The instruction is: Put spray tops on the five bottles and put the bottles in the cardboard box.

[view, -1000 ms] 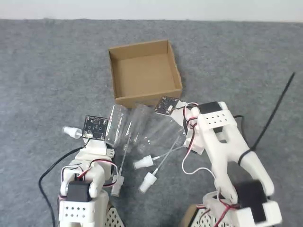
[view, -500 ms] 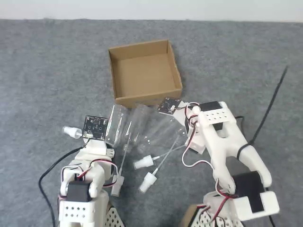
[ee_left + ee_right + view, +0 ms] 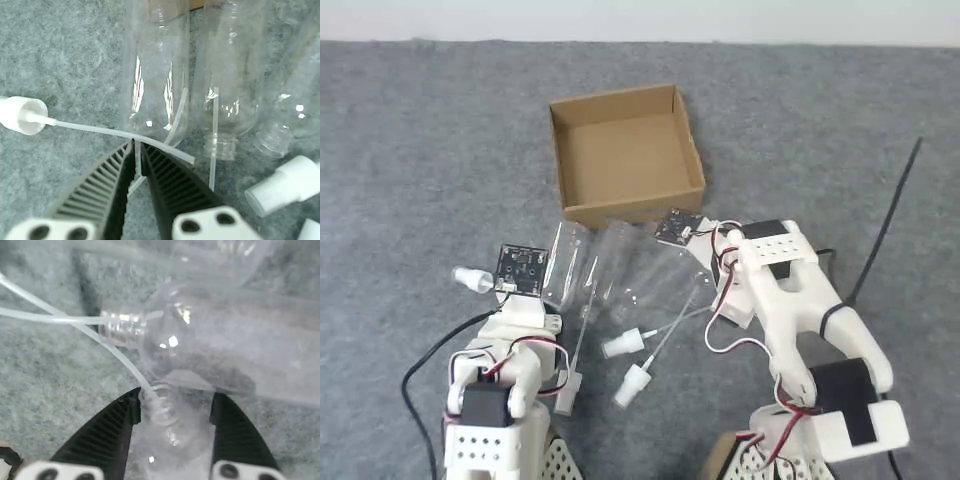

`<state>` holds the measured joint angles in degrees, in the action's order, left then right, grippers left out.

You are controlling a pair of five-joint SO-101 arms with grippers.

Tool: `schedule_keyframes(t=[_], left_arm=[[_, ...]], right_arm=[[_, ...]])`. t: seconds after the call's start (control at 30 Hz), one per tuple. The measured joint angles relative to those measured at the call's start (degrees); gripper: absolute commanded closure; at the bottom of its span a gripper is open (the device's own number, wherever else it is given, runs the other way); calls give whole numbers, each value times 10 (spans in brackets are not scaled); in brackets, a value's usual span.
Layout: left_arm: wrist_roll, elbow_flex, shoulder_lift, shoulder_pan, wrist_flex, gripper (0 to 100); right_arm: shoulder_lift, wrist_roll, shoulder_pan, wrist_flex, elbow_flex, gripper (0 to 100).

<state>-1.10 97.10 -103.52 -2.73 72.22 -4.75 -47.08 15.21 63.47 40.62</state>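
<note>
Your left claw (image 3: pixel 137 147) is clenched on the thin tube of a spray top (image 3: pixel 20 115), whose white head sticks out to one side. Pinched that far from the head, the tube may bend or slip as you aim it at a bottle mouth. Your right claw (image 3: pixel 175 402) stands half closed, its jaws either side of the neck of a bottle (image 3: pixel 165 415) lying just in front of the cardboard box (image 3: pixel 625 150). If you close it off-centre, the slick bottle may squirt away, or you may trap the loose tube touching its neck. Everything lies on grey carpet (image 3: pixel 420 150), and a pale wall (image 3: pixel 620 20) runs behind.
</note>
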Motion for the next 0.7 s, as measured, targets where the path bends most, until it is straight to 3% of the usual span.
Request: schedule_keyframes(t=[0.4, 0.7], left_arm=[[0, 0, 0, 0, 0, 983], [0, 0, 0, 0, 0, 983]], right_arm=[[0, 38, -73, 0, 0, 828], [0, 138, -91, 0, -2, 828]])
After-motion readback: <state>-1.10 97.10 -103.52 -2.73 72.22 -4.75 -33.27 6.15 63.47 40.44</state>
